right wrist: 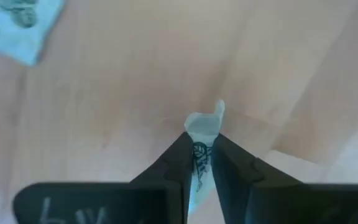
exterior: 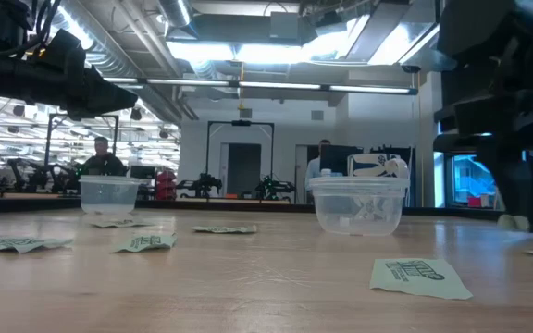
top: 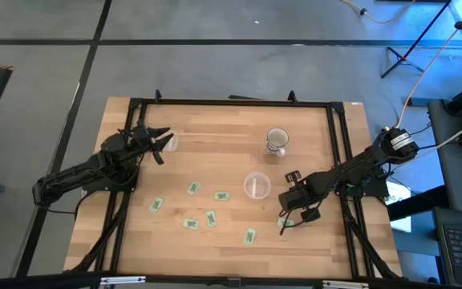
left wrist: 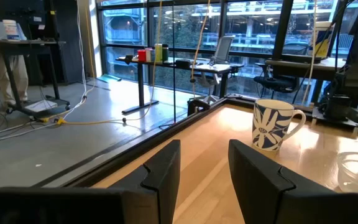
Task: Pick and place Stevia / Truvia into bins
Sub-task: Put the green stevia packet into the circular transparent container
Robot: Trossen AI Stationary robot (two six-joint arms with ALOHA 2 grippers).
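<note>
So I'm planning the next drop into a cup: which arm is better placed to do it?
Right. The right hand is shut on a sachet, close beside the clear cup at mid-table. The left hand is open and holds nothing, at the table's far left by the other cup.

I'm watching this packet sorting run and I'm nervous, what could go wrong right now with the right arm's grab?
The right gripper pinches one sachet around its middle, with only a small part of it sticking out past the fingertips, but it may slip or fold on the way to the clear cup. That cup looks light; a low approach could nudge it. The left gripper waits open near the far-left cup.
</note>
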